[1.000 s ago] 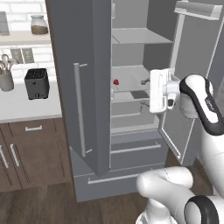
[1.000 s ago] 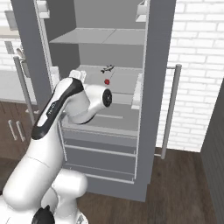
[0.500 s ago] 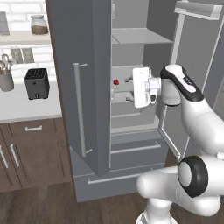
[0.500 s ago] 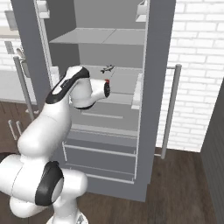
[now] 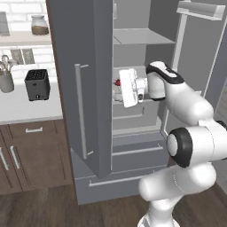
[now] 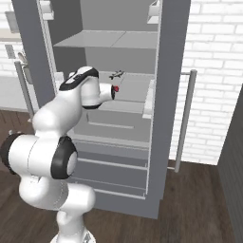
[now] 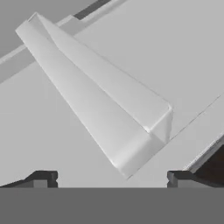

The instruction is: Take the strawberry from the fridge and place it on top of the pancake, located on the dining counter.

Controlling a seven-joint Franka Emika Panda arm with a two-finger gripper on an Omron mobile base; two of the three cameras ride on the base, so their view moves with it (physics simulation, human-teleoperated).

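Note:
The grey fridge (image 5: 84,53) stands with both doors open. On its middle shelf sits the strawberry (image 5: 118,82), a tiny red berry, seen from the other side as the strawberry (image 6: 115,88) just past my wrist. My white hand is in front of the fridge, well short of the berry, with the gripper (image 5: 120,90) pointing left. In the hand view the gripper (image 7: 111,178) is open: its dark fingertips (image 7: 43,177) stand far apart with nothing between them, facing a white door bin (image 7: 105,105). The pancake and the dining counter are out of view.
A small dark item (image 6: 116,74) lies further back on the same shelf. The left door (image 5: 88,133) juts out beside my arm; the right door (image 6: 173,71) carries a white bin (image 6: 149,97). A black toaster (image 5: 37,84) sits on the side counter.
My arm has swung left, across the front of the fridge, bringing the hand from the right door's side towards the left door. The jaws have stayed open.

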